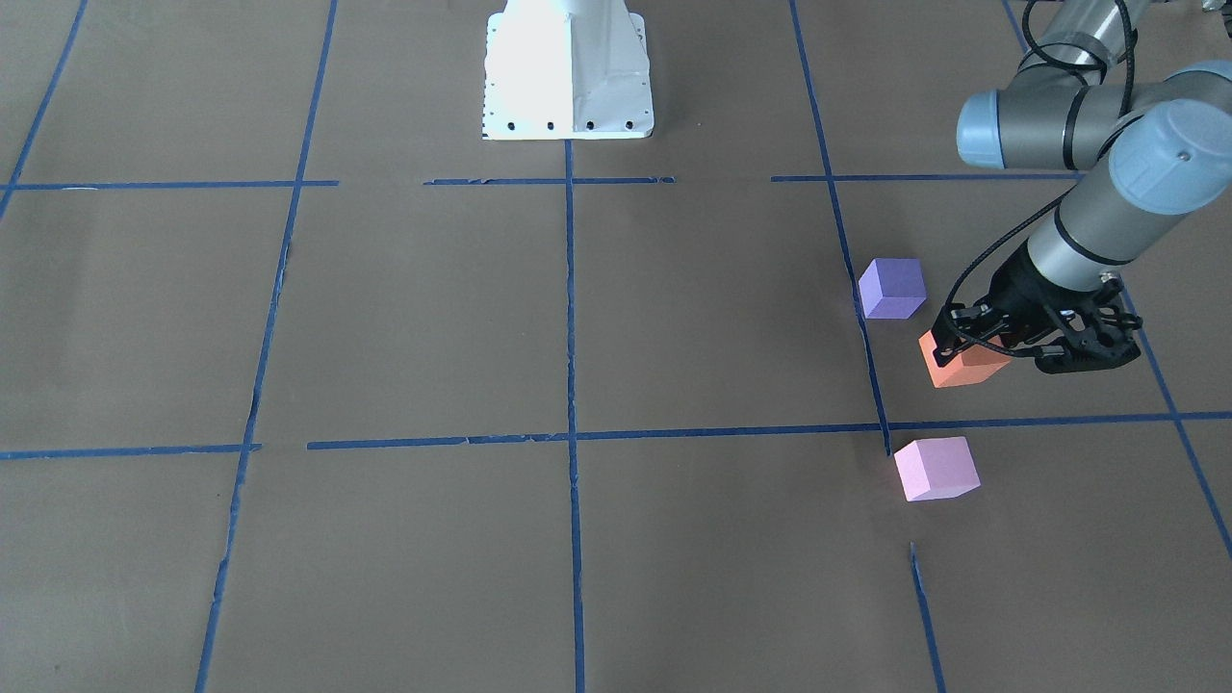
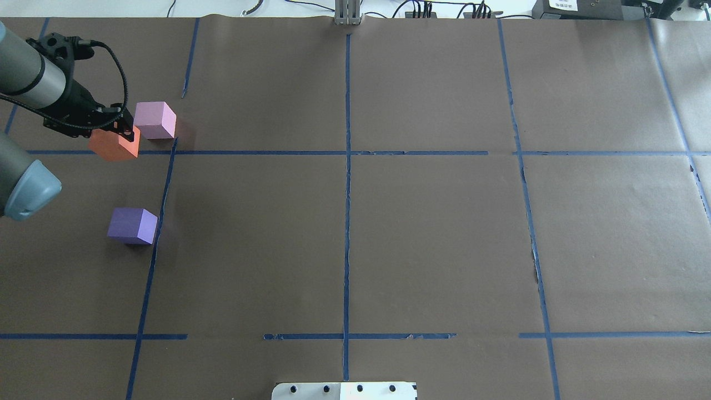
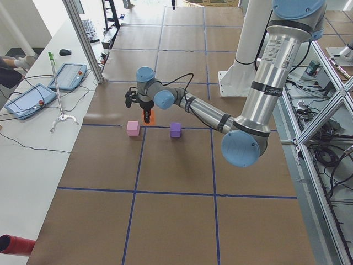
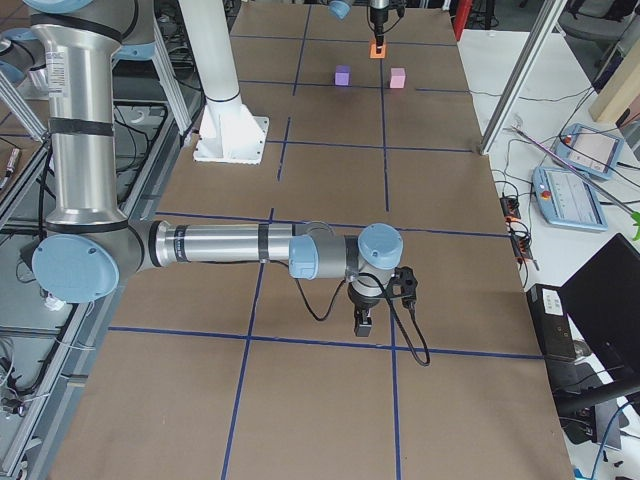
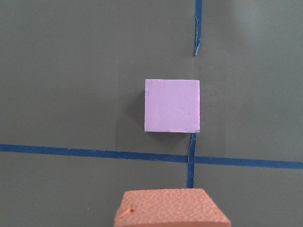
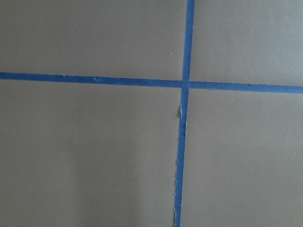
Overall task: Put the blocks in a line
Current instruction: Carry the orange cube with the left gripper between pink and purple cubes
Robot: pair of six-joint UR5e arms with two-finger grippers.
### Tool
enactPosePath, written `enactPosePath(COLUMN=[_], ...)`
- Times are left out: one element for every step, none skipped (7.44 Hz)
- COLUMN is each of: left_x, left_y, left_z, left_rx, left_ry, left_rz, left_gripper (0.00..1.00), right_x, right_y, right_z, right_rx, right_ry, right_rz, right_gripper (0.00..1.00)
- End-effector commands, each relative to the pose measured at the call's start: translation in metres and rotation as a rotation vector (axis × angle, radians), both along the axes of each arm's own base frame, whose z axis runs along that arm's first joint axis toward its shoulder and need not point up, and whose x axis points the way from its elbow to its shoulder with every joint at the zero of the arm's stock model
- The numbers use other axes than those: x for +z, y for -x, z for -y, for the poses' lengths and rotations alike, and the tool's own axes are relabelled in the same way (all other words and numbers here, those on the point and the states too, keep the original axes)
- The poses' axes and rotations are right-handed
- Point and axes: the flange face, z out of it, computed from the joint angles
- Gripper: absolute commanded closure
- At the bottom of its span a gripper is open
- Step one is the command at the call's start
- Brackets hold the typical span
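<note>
A: Status of orange block (image 1: 962, 371)?
B: Pinched in left hand (image 1: 980, 346), fingers closed against its sides, on desk (image 1: 674, 318) left side, toward far corner.
A: Others?
B: Pink block (image 1: 936, 469) near it, toward far edge; purple block (image 1: 892, 288) on robot's side, apart.
A: Right hand (image 4: 364, 322)?
B: Low over desk near right edge, well apart from blocks; opening impossible to tell.

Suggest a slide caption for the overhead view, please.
Left gripper holds the orange block near the pink block; purple block sits apart.
</note>
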Motion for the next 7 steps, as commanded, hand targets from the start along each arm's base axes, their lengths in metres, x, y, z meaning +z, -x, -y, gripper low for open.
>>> enactPosePath(left_x=[0.031,0.041,0.042,0.045,0.047,0.045,0.044], left_y=[-0.046,-0.061,-0.071,-0.071,-0.07,-0.072,-0.074], left_z=[-0.01,-0.016,-0.022,-0.021,-0.019,-0.02,-0.02], left_rx=[0.053,0.07,0.075,0.054,0.044,0.045,0.048], left_ry=[0.005,0.009,0.02,0.001,-0.008,-0.012,-0.015], left_rz=[-0.003,-0.004,-0.005,0.021,0.034,0.034,0.034], left_gripper=[0.9,0.9,0.9,0.9,0.9,0.9,0.9], right_x=[0.0,0.0,0.0,0.0,0.0,0.0,0.0], right_y=[0.0,0.0,0.0,0.0,0.0,0.0,0.0], right_z=[0.0,0.0,0.0,0.0,0.0,0.0,0.0], right_rx=[0.0,0.0,0.0,0.0,0.0,0.0,0.0], right_ry=[-0.001,-0.001,0.0,-0.001,0.0,0.0,-0.001], right_rz=[0.0,0.0,0.0,0.0,0.0,0.0,0.0], right_gripper=[0.0,0.0,0.0,0.0,0.0,0.0,0.0])
